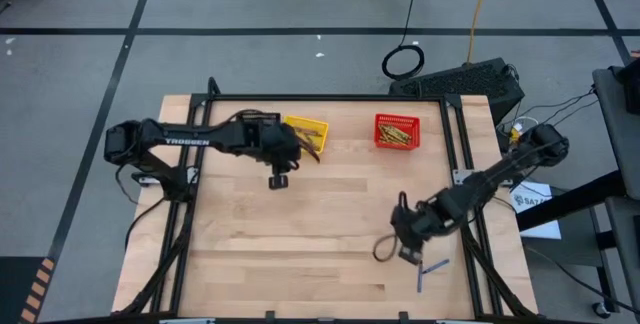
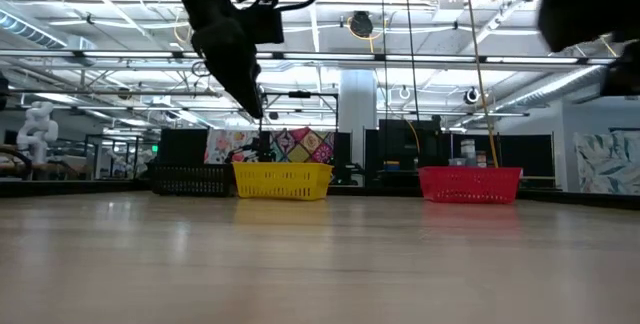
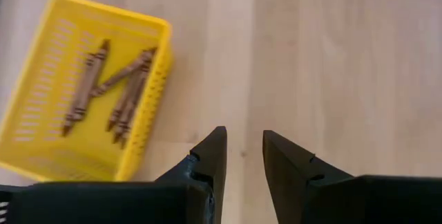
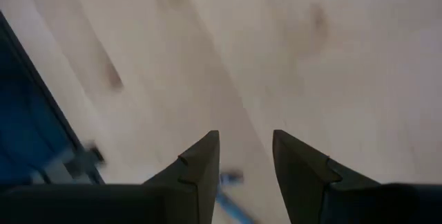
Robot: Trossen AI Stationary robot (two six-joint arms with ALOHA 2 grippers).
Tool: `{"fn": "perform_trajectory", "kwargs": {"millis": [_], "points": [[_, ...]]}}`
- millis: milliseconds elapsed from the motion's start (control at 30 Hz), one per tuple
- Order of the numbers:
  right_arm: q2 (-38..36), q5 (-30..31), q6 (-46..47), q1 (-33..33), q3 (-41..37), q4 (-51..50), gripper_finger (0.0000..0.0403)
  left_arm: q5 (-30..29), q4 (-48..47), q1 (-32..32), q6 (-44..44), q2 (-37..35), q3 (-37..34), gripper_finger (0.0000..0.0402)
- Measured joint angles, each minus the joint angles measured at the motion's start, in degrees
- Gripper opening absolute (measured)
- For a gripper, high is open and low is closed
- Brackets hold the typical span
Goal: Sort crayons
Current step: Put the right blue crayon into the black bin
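Blue crayon point(image 1: 432, 267) lies loose at the worktop's point(image 1: 300, 234) five o'clock, beside the right gripper point(image 1: 408, 249), jaws released. Left gripper point(image 1: 279, 178), also empty, hovers by the yellow basket point(image 1: 305, 131). A hurried pinch might roll it off the edge.

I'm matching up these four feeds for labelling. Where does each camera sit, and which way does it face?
High view: overhead, straight down on the table; both arms, yellow basket, red basket.
Low view: table height, looking level across at three baskets and the room; left arm descends from above.
Left wrist view: on the left arm, looking past the open left hand at the yellow basket's brown crayons.
Right wrist view: past the open right hand at bare wood.
Shared: the yellow basket shows in high, low and left wrist views.
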Motion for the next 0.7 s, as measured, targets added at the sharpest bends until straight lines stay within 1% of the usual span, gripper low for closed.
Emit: {"fn": "perform_trajectory", "kwargs": {"millis": [133, 233, 400, 567, 600, 700], "points": [[0.3, -0.2, 0.0, 5.2, 0.0, -2.9, 0.0121, 0.0, -0.5, -3.2, -2.4, 0.0, 0.0, 0.0093], [1.1, -0.2, 0.0, 8.2, 0.0, -3.2, 0.0121, 0.0, 0.8, -5.7, -4.5, 0.0, 0.0, 0.0093], [2.6, -0.6, 2.8, 11.4, 0.0, -3.1, 0.0121, -0.6, 2.7, -10.3, -7.9, 0.0, 0.0, 0.0093], [3.5, -2.5, 5.5, 14.6, 0.0, -2.3, 0.0121, -0.7, 4.4, -14.4, -10.8, 0.0, 0.0, 0.0093], [3.7, -2.2, 4.9, 15.2, 0.0, -2.0, 0.0121, -0.8, 4.8, -15.2, -11.6, 0.0, 0.0, 0.0093], [4.5, -1.7, -1.5, 16.1, 0.0, -1.0, 0.0121, -0.9, 5.7, -17.3, -12.1, 0.0, 0.0, 0.0093]]}}
